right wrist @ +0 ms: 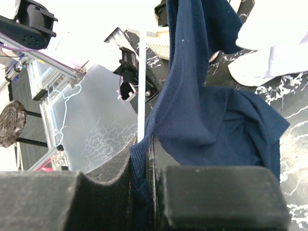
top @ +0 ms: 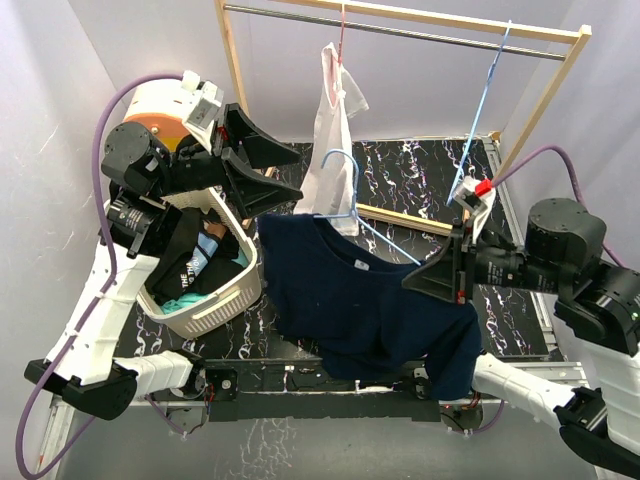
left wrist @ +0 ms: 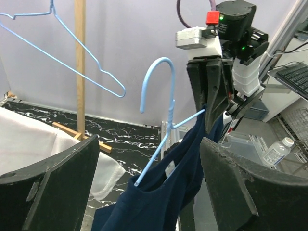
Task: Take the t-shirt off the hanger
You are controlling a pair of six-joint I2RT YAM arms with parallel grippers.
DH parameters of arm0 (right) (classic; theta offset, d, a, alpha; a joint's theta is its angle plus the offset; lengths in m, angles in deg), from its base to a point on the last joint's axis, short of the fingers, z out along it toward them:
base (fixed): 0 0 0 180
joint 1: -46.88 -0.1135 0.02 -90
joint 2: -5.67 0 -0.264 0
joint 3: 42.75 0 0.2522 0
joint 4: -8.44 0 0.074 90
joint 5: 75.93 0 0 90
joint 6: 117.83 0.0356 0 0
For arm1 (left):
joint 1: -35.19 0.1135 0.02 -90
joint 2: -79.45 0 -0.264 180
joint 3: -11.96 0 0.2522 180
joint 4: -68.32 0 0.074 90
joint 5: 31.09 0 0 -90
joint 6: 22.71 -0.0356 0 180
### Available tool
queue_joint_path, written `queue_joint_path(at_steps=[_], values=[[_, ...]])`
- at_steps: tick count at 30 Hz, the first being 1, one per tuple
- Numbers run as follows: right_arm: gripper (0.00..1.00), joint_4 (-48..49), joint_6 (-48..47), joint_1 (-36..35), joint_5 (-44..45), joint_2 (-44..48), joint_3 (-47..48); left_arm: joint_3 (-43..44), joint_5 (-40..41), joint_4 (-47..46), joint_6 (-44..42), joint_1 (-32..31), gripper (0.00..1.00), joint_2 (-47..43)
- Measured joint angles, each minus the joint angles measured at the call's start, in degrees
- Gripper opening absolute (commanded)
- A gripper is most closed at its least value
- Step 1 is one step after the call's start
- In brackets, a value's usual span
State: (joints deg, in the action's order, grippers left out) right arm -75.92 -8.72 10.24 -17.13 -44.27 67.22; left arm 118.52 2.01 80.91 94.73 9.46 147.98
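A navy t-shirt (top: 360, 300) hangs on a light blue hanger (top: 347, 185), held up above the marbled table between my arms. My right gripper (top: 410, 282) is shut on the shirt's ribbed collar edge (right wrist: 139, 159) at its right shoulder, with a pale hanger wire (right wrist: 141, 72) running just above the jaws. My left gripper (top: 298, 172) is open, its jaws spread wide by the shirt's left shoulder without touching it. In the left wrist view the hanger hook (left wrist: 156, 72) and the shirt (left wrist: 159, 202) sit between my open fingers (left wrist: 62, 178).
A white laundry basket (top: 212, 305) with clothes stands at the left under my left arm. A wooden rack with a metal rail (top: 420, 28) carries a white garment (top: 330, 130) and an empty blue hanger (top: 482, 110). A water bottle (left wrist: 276, 151) stands off-table.
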Motion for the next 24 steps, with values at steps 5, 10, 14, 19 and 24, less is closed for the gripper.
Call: queue_joint_path(at_steps=[5, 10, 14, 19, 24], values=[[0.08, 7.34, -1.18, 0.00, -1.57, -2.49, -2.99, -2.10, -2.27, -5.75, 4.48, 0.00, 0.83, 0.44], [0.08, 13.62, -1.29, 0.00, -3.98, -6.38, -4.22, -2.95, -3.65, -11.37, 8.33, -0.02, 0.82, 1.95], [0.08, 17.90, -1.46, 0.00, -5.09, -9.49, -4.22, -3.56, -4.07, -14.53, 10.34, -0.07, 0.74, 3.41], [0.08, 21.11, -1.46, 0.00, -5.22, -11.17, -4.22, -4.98, -5.05, -17.66, 12.92, -0.31, 0.23, 5.33], [0.08, 22.51, -1.86, -0.09, -5.27, -11.32, -4.26, -5.95, -5.77, -18.75, 13.42, -0.28, 0.00, 6.25]])
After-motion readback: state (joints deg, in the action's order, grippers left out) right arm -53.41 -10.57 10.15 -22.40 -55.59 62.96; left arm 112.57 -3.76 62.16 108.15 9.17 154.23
